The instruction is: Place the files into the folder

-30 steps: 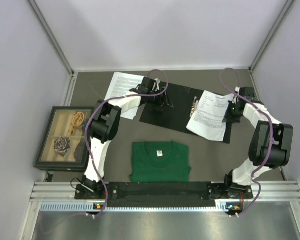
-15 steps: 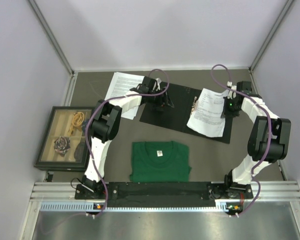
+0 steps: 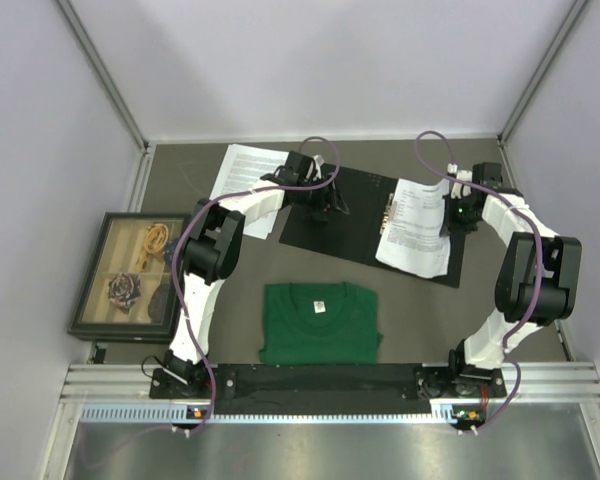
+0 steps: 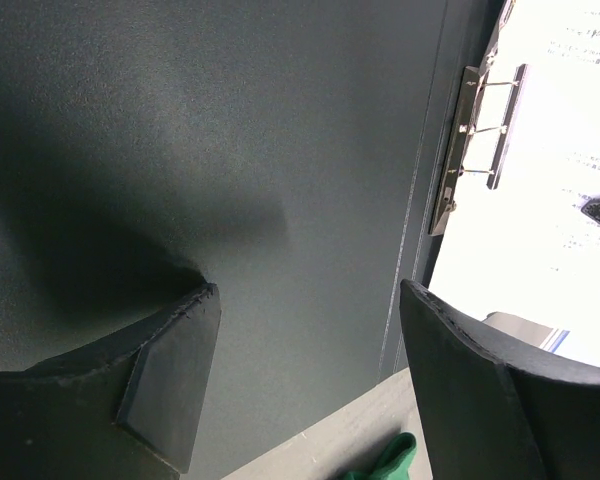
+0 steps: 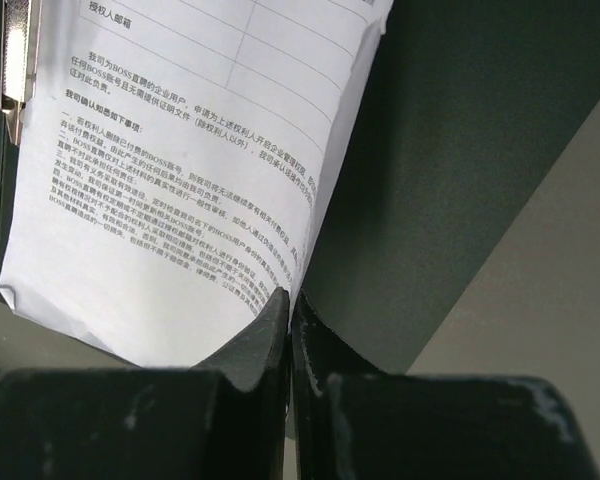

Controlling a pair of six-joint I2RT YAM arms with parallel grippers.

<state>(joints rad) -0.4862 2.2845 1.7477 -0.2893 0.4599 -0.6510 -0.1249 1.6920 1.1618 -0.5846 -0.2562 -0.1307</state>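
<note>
Open folder [image 3: 330, 228] on the worktop [image 3: 480, 310], black inner faces up, lying beneath both hands. The right hand [image 5: 288, 300] is pinched closed on the right edge of the files [image 5: 170, 170]. From its fingertips the sheets spread leftward over the folder's right face as far as the metal clip [image 5: 18, 60]. The left hand [image 4: 308, 300] stands wide with nothing between its fingers, over the folder's left face, with the clip and the files off to its right. Whether its fingertips touch the black face cannot be told.

Hidden or unclear: the right wrist view cuts off the far end of the files, and the number of sheets in the pinch cannot be counted. Further sheets [image 3: 242, 175] lie on the worktop just left of the left hand, partly covered by that arm. The contents of the picture box [image 3: 120, 328] are hard to make out.

Count: two hands, one folder, one clip, two groups of white printed sheets, one green T-shirt [image 3: 320, 322], one dark-framed picture box.
</note>
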